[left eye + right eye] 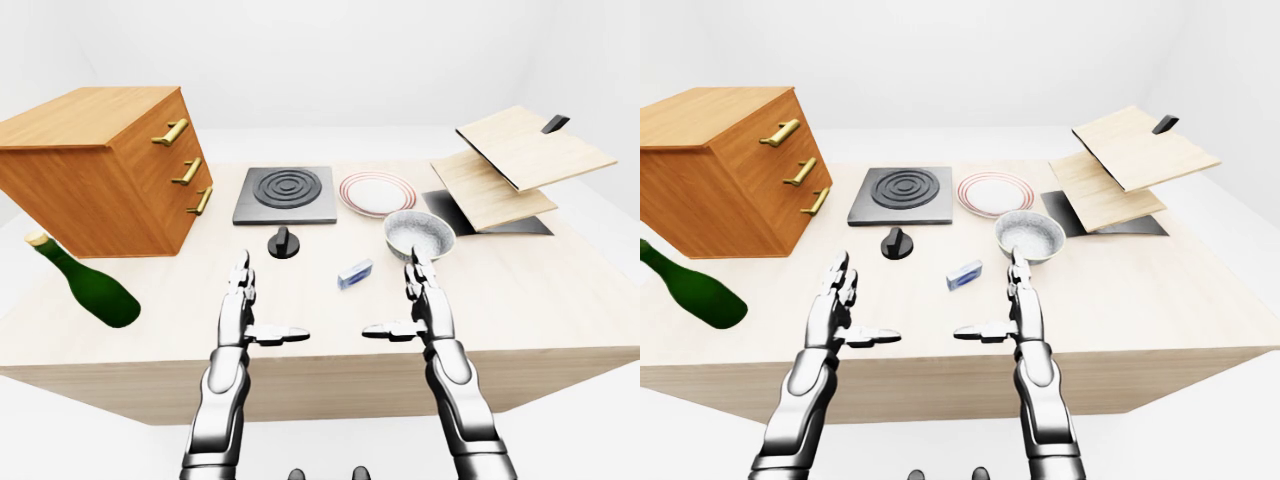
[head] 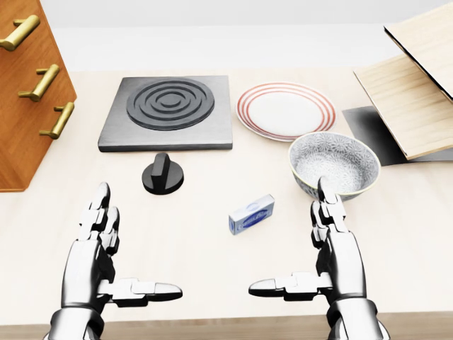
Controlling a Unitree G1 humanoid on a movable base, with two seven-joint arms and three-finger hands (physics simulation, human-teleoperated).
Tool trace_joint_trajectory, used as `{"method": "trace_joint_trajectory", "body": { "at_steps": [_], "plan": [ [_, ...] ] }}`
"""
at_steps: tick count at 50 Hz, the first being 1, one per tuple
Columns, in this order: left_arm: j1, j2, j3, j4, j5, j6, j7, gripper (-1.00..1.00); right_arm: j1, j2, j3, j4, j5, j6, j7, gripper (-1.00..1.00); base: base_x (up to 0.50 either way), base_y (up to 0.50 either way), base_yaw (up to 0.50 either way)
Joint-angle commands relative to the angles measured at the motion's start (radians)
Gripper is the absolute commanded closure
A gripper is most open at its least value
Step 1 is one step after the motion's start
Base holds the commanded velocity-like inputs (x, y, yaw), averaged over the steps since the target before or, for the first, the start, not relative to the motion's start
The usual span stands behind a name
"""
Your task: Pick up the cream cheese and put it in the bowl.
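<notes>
Hovering low at the bottom of the head view, the left hand [image 2: 106, 262] and the right hand [image 2: 322, 265] are both spread, fingers pointing up the frame and thumbs turned inward toward each other, holding nothing. Neither touches anything on the table [image 2: 396, 241].

Just above and between them, near the frame's centre, lies the cream cheese [image 2: 251, 214], a small blue-and-white box resting flat and angled, its long axis running lower left to upper right. It sits apart from both hands, nearer the right one. It looks like a light, stiff carton with smooth printed faces, likely a little slippery, so a pinch across its two long sides seems the safest hold; squeezing hard could dent it.

Right of the box and slightly higher stands the bowl [image 2: 334, 163], patterned grey, upright and empty, its near rim just above the right hand's fingertips. It looks rigid and possibly breakable, so the box should be lowered in rather than dropped.

Further up are a black knob [image 2: 163, 173], a dark burner plate [image 2: 170, 112] and a red-rimmed plate [image 2: 285, 110]. In the left-eye view a green bottle [image 1: 85, 285] stands at the left.
</notes>
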Motion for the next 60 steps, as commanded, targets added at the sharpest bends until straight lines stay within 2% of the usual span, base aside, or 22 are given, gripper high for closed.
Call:
{"method": "trace_joint_trajectory", "body": {
  "at_steps": [1, 10, 16, 24, 34, 37, 38, 47, 48, 50, 54, 58, 60],
  "plan": [
    [0.009, 0.009, 0.017, -0.001, -0.004, -0.003, -0.023, -1.0, -0.008, -0.011, -0.028, 0.013, 0.018, -0.003, 0.019, -1.0, 0.0, 0.0, 0.0],
    [-0.003, 0.008, 0.022, 0.011, -0.007, -0.009, -0.021, -1.0, -0.014, -0.01, -0.028, -0.006, 0.023, 0.014, 0.02, -1.0, 0.0, 0.0, 0.0],
    [-0.001, 0.007, 0.021, -0.005, -0.015, 0.005, -0.023, -1.0, -0.017, -0.009, -0.029, 0.007, 0.034, 0.009, 0.023, -1.0, 0.0, -0.14, 0.0],
    [0.001, 0.006, 0.018, 0.005, -0.013, -0.01, -0.023, -1.0, -0.024, -0.011, -0.029, 0.022, 0.031, -0.002, 0.019, -1.0, 0.0, -0.5, 0.0],
    [-0.001, 0.01, 0.028, -0.015, -0.027, 0.007, -0.023, -1.0, -0.025, -0.012, -0.031, 0.013, 0.028, -0.001, 0.016, -1.0, 0.0, -0.5, 0.0],
    [-0.002, 0.009, 0.027, -0.008, -0.026, 0.0, -0.024, -1.0, -0.026, -0.011, -0.032, 0.014, 0.037, -0.01, 0.022, -1.0, 0.0, -0.5, 0.0],
    [0.0, 0.009, 0.027, -0.012, -0.026, 0.0, -0.024, -1.0, -0.029, -0.015, -0.024, 0.029, -0.002, -0.028, 0.003, -1.0, 0.0, 0.0, 0.0],
    [0.007, 0.007, 0.022, -0.03, -0.026, 0.004, -0.027, -1.0, -0.008, -0.008, -0.016, -0.007, 0.007, -0.016, 0.026, -1.0, 0.0, 0.0, 0.0],
    [0.011, 0.007, 0.021, -0.04, -0.027, 0.011, -0.028, -1.0, -0.005, -0.008, -0.017, -0.012, 0.009, -0.015, 0.027, -1.0, 0.0, 0.0, 0.0],
    [0.01, 0.005, 0.019, -0.034, -0.025, 0.004, -0.028, -1.0, -0.013, -0.009, -0.019, -0.002, 0.0, -0.014, 0.017, -1.0, 0.47, 0.0, 0.0],
    [0.018, 0.004, 0.016, -0.049, -0.025, 0.01, -0.029, -1.0, -0.02, -0.01, -0.023, 0.001, 0.009, -0.014, 0.019, -1.0, 0.5, 0.0, 0.0],
    [0.012, 0.005, 0.017, -0.03, -0.023, -0.005, -0.031, -1.0, -0.015, -0.01, -0.021, 0.003, 0.0, -0.035, 0.016, -1.0, 0.36, 0.0, 0.0],
    [0.008, 0.006, 0.018, -0.018, -0.02, -0.012, -0.03, -1.0, -0.01, -0.011, -0.02, -0.006, 0.0, -0.028, 0.016, -1.0, 0.0, 0.0, 0.0]
  ]
}}
